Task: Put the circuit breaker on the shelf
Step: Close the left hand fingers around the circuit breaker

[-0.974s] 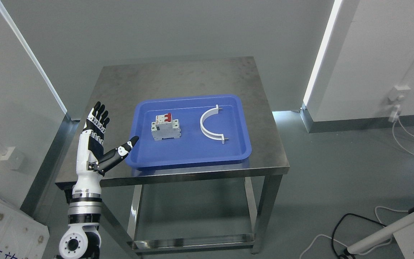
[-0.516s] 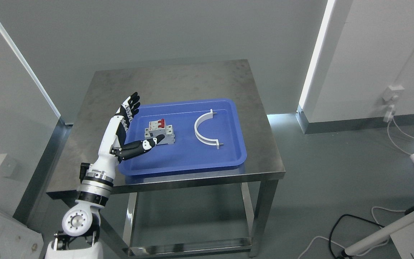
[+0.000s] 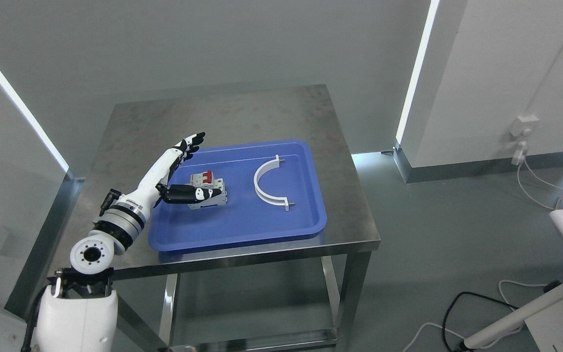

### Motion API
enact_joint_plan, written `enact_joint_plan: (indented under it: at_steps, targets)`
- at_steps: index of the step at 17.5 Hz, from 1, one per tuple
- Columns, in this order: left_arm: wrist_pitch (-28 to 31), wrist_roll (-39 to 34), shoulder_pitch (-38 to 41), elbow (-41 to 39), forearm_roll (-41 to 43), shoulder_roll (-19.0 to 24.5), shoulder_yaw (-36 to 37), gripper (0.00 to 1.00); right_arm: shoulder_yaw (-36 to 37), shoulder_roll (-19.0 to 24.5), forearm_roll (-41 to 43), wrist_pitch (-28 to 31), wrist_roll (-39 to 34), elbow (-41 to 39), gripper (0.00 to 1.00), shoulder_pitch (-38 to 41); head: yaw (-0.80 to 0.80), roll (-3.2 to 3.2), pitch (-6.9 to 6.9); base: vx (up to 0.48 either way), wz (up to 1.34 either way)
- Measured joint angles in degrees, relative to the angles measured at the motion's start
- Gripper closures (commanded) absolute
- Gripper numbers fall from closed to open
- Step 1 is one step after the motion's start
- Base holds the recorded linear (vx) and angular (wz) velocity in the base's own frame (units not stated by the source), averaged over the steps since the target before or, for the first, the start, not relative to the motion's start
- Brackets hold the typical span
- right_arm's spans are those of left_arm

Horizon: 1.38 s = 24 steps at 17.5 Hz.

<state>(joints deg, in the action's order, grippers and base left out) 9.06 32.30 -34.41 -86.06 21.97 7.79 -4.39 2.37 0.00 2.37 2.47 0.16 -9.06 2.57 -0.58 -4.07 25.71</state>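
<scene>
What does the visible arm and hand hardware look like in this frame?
Only the left arm shows. Left hand: white shell, black finger segments with white bands, black thumb. Wrist has silver and black rings. A round white joint cap with a ring of holes sits above a white lower housing; a dark cable runs beside it.

Left arm (image 3: 115, 225): white shell, blk/silver ringed wrist collar, round white elbow joint w/ dark centre hole + ring of small holes. Bulky white housing at lower end, blk cable alongside. Left hand (image 3: 176, 171): white back, blk segmented fingers (image 3: 194, 138) w/ white knuckle plates; thumb blk w/ white patch. Small blk fitting near wrist.
</scene>
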Motion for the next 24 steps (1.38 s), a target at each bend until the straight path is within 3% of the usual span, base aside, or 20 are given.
enact_joint_plan:
  at_steps: [7,11,13,17,21,24]
  targets:
    - [0.7,3.4,0.7,1.2,2.6,2.2,0.3,0.19,0.0,0.0,0.0,0.2,0.0,0.0,0.00,0.0,0.00,0.00,0.00,0.000,0.00]
    - [0.7,3.8,0.7,1.7,3.2,1.5,0.5,0.39,0.0,0.0,0.0,0.2,0.0,0.0,0.00,0.0,0.00,0.00,0.00,0.000,0.00]
    - [0.8,3.9,0.3,2.2,3.4,1.1,0.6,0.53,0.0,0.0,0.0,0.2,0.0,0.0,0.00,0.0,0.00,0.00,0.00,0.000,0.00]
    - [0.2,3.8,-0.2,3.3,3.7,0.8,0.5,0.59,0.0,0.0,0.0,0.2,0.0,0.0,0.00,0.0,0.00,0.00,0.00,0.000,0.00]
    - [-2.0,3.7,-0.1,4.2,3.9,0.6,0.3,0.86,0.0,0.0,0.0,0.2,0.0,0.0,0.00,0.0,0.00,0.00,0.00,0.000,0.00]
    - [-5.8,3.7,0.3,4.8,3.9,0.2,-0.6,0.89,0.0,0.0,0.0,0.2,0.0,0.0,0.00,0.0,0.00,0.00,0.01,0.000,0.00]
